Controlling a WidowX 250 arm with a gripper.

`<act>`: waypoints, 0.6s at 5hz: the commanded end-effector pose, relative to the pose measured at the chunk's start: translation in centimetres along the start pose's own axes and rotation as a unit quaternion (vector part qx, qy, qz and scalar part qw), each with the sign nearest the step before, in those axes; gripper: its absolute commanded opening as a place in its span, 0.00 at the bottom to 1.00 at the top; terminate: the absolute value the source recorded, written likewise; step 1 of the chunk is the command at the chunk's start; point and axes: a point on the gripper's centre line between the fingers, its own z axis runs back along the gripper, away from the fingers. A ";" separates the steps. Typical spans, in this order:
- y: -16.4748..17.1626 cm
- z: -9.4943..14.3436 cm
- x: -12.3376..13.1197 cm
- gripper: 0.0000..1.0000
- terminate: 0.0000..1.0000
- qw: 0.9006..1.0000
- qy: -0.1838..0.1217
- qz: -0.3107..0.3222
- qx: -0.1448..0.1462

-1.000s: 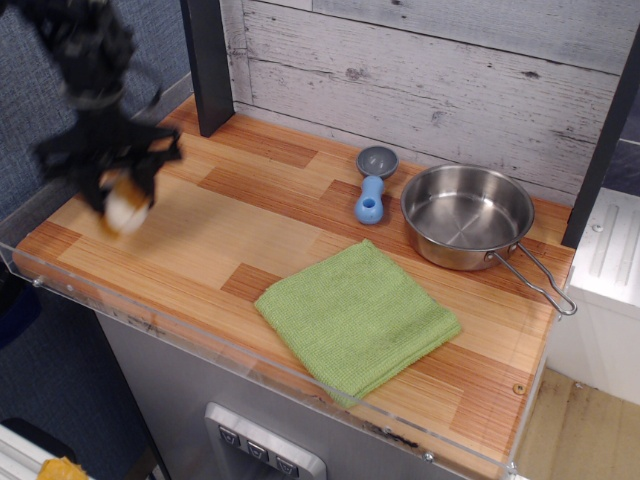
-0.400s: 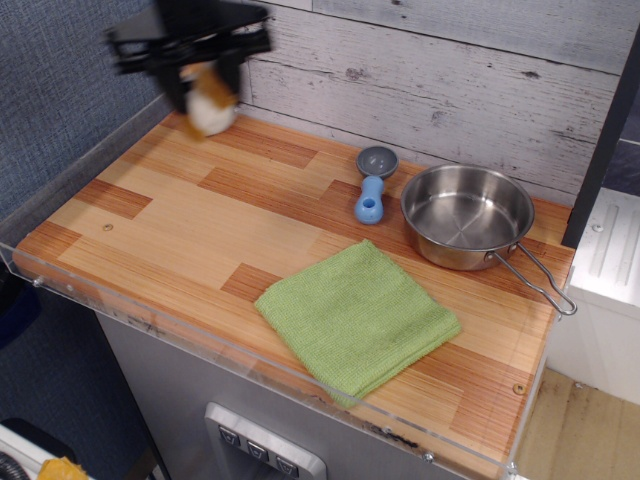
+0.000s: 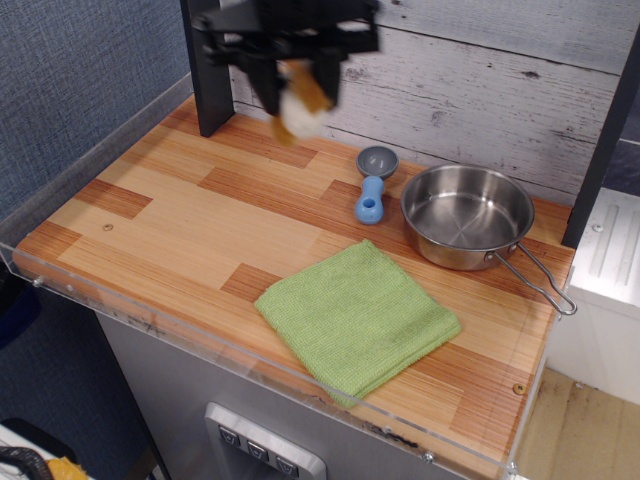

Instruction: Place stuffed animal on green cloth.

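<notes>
My black gripper (image 3: 298, 95) is high at the back of the counter, blurred by motion, shut on the stuffed animal (image 3: 300, 103), a small white and tan-orange plush hanging between the fingers. The green cloth (image 3: 357, 316) lies flat near the front edge, to the right of and well below the gripper. The plush is in the air, far from the cloth.
A steel pan (image 3: 467, 215) with a wire handle sits at the back right. A blue and grey scoop-like utensil (image 3: 372, 186) lies left of it. A dark post (image 3: 207, 80) stands at the back left. A clear acrylic rim (image 3: 150, 325) runs along the front edge.
The gripper with the plush has swung from the left side of the counter up and to the right, now above the back middle.
</notes>
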 end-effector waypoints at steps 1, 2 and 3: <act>-2.1 1.0 -4.6 0.00 0.00 0.996 0.003 -0.081 -0.038; -2.5 -0.4 -6.9 0.00 0.00 0.992 0.021 -0.116 -0.043; -2.4 -2.0 -8.6 0.00 0.00 0.990 0.040 -0.131 -0.040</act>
